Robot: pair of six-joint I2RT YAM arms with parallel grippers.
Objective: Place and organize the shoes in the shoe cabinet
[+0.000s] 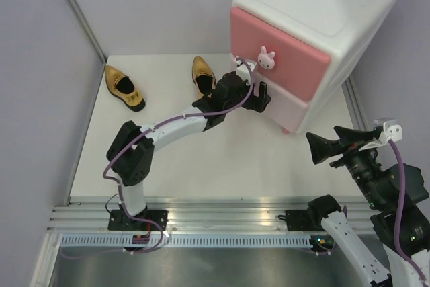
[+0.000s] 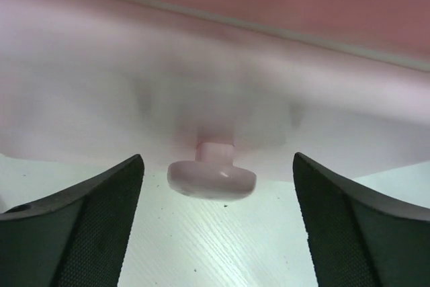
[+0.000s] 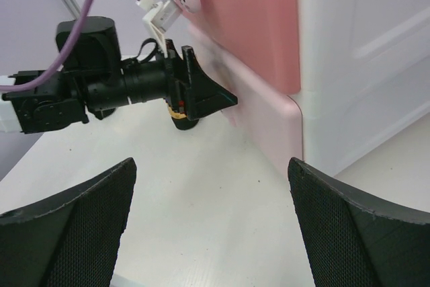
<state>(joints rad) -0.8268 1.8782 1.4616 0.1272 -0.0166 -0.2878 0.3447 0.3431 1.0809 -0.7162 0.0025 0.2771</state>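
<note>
Nearest the camera, at the lower right of the top view, the right gripper [image 1: 321,144] hangs open over the table [image 1: 222,159] with nothing in it, well apart from everything.

Further in, mid-frame, the left gripper [image 1: 261,95] is right up against the cabinet [image 1: 336,5]. Its wrist view shows the jaws spread wide on either side of the knob [image 2: 211,178] on the lower drawer [image 1: 295,109], not touching it yet. Both drawers look shut.

Back at the upper left, two gold shoes [image 1: 124,87] lie on the table. One is off near the left edge, and the other [image 1: 203,75] is just behind the left arm. No green shoes show in any view, so I can't say where they are.

So I'd call this the drawer-opening step, pretty early on. Next the left jaws need to close squarely on that small knob and pull straight back. The knob looks slippery, so an off-centre pinch could pop off or drag the light cabinet along.
</note>
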